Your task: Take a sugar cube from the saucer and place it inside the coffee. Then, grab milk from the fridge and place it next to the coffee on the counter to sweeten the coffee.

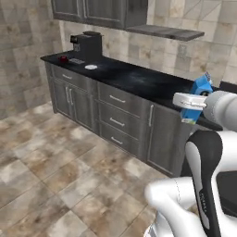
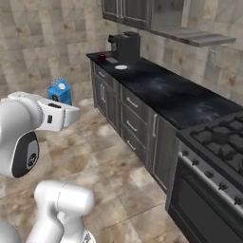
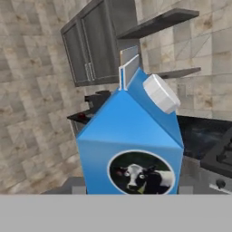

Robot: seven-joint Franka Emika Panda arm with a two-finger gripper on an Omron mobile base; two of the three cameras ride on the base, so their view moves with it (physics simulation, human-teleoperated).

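Observation:
My gripper (image 1: 190, 101) is shut on the milk (image 1: 202, 87), a blue gable-top carton held upright in the air over the floor, short of the counter (image 1: 139, 79). In the hand view the milk (image 3: 131, 145) looms close, with a white cap and a cow picture on its face. The coffee (image 1: 63, 59), a small dark red cup, stands at the counter's far left end. The white saucer (image 1: 91, 67) lies to its right. From the right base view the milk (image 2: 60, 91) floats above my white hand, well away from the coffee (image 2: 101, 57) and saucer (image 2: 121, 67). The fridge and sugar cube are out of view.
A black coffee machine (image 1: 88, 45) stands behind the cup. Dark wall cupboards (image 2: 137, 12) and a shelf (image 1: 166, 32) hang over the counter. A black gas stove (image 2: 223, 137) adjoins the counter's right end. Tiled floor (image 1: 55, 152) lies open in front of the base cabinets.

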